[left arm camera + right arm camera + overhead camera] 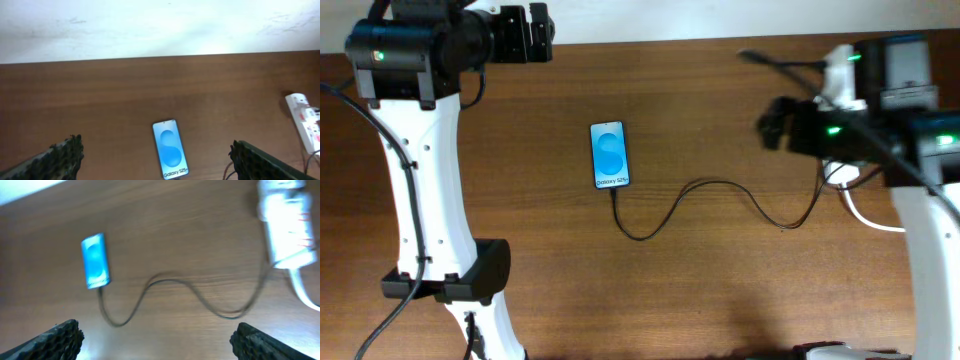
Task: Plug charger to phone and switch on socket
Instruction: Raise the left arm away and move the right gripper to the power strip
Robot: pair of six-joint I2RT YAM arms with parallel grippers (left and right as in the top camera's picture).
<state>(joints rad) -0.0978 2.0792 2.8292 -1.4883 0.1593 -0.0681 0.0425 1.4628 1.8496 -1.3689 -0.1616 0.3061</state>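
Observation:
The phone (610, 155) lies flat on the wooden table, its blue screen lit, dark text at its near short edge. The charger (715, 183), a thin black cable, runs in loops from that edge to the right, towards the socket (845, 173), which is mostly hidden under my right arm. My left gripper (538, 35) hangs open and empty over the back of the table; its wrist view shows the phone (170, 149) between the fingers (156, 146) and the socket (305, 122) at right. My right gripper (156, 329) is open and empty above the cable (170, 282), phone (95, 261) and socket (287, 225).
A thick white cord (870, 220) leaves the socket toward the right edge and shows in the right wrist view (302, 290). A pale wall (160, 25) runs behind the table's back edge. The arm bases stand at the front left and right.

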